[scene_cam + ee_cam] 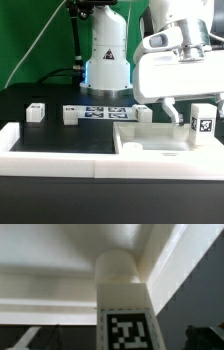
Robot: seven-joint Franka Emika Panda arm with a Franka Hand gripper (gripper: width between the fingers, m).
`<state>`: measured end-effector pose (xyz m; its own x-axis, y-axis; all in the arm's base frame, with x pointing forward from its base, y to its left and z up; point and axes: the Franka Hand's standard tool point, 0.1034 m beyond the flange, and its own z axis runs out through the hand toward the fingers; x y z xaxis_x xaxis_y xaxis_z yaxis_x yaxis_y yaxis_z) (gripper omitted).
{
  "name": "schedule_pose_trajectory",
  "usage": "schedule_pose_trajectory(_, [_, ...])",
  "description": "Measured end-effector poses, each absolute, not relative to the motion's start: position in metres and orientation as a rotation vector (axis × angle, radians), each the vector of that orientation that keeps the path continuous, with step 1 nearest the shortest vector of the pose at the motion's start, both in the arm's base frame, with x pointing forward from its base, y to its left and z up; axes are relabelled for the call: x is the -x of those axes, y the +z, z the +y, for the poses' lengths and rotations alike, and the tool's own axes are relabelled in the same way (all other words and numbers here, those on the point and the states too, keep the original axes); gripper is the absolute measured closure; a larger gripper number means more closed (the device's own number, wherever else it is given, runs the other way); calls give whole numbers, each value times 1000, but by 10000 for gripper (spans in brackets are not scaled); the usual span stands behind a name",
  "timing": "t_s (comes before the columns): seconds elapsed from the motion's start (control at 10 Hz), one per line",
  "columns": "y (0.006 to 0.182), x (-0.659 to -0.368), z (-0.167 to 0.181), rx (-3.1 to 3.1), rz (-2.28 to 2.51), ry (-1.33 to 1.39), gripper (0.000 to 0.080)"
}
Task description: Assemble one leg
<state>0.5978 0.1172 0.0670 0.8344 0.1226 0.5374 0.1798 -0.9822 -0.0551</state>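
Observation:
The leg (203,120), a small white block with a black-and-white tag, stands upright at the right corner of the large white tray-like part (150,146). In the wrist view the leg (125,297) runs down the middle, its end against the tray's rounded corner (160,258) post. My gripper (197,110) is open and straddles the leg. In the wrist view the gripper (118,339) shows dark fingertips (30,339) apart from the leg, with a gap on each side.
Three more white legs (37,112), (72,116), (143,113) lie on the black table by the marker board (105,112). The robot base (105,60) stands behind. A white wall piece (50,152) runs along the front at the exterior view's left.

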Motion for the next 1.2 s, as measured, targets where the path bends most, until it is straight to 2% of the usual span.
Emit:
schedule_pose_trajectory(0.3, [68, -598, 116, 2910, -239, -840, 151])
schedule_pose_trajectory(0.7, [95, -604, 100, 2922, -210, -826, 151])
schedule_pose_trajectory(0.9, [96, -603, 101, 2928, -180, -767, 151])
schedule_pose_trajectory(1.2, [92, -602, 112, 2949, -186, -477, 151])
